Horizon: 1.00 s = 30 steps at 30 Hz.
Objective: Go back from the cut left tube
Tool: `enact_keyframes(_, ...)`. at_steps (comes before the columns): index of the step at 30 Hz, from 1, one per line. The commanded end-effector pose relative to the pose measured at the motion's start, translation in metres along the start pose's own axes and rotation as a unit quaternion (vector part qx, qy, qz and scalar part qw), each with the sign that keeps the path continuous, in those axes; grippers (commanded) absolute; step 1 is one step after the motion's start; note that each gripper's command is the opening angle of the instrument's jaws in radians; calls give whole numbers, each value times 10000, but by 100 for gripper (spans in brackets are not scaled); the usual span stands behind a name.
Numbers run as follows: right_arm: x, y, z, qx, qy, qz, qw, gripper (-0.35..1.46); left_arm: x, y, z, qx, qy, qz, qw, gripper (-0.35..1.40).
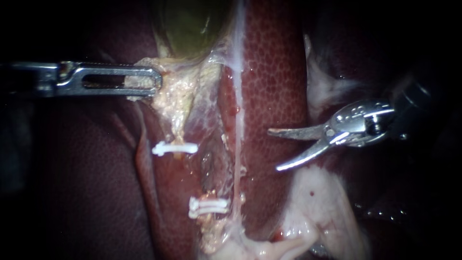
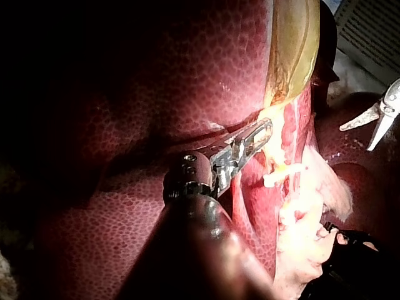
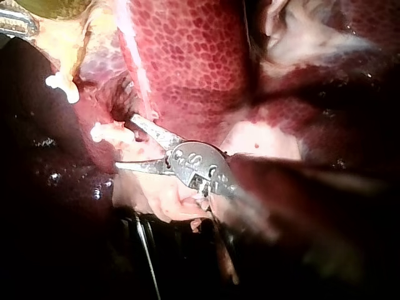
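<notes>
The step in hand is the retreat. The right instrument has its claw of two curved blades spread, with nothing between them. It hangs over the liver at 3 o'clock from the cut left tube, apart from it. The tube lies in the middle of the endoscope view. Its long axis runs from about 12 o'clock to 6 o'clock and leans a little toward 5 o'clock. The upper stump points down and carries the upper clip. The lower stump points up and carries the lower clips. A dark gap separates them.

The left instrument comes in from 9 o'clock. Its claw pinches the pale tissue just under the gallbladder.

I judge the next move is to draw the right instrument back along its shaft, toward 2 o'clock. The blades should better be pressed together first, so that the tips do not scratch the liver.
</notes>
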Motion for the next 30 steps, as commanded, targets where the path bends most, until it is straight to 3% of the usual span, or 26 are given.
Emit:
enact_keyframes(1, 0, 0, -2, -9, 11, -12, 10000, 143, 1, 0, 2, -13, -6, 3, 10000, -35)
enact_keyframes(8, 2, -2, -4, -13, 39, -4, 10000, 143, 11, 3, 22, -50, -43, 30, 10000, -35)
enact_keyframes(18, 3, -3, -4, -15, 39, -3, 10000, 143, 23, 8, 60, -68, 103, 73, 9999, -35)
enact_keyframes(30, 5, -5, -3, -20, 54, 0, 10000, 143, 29, 8, 74, -57, 156, 94, 9998, -35)
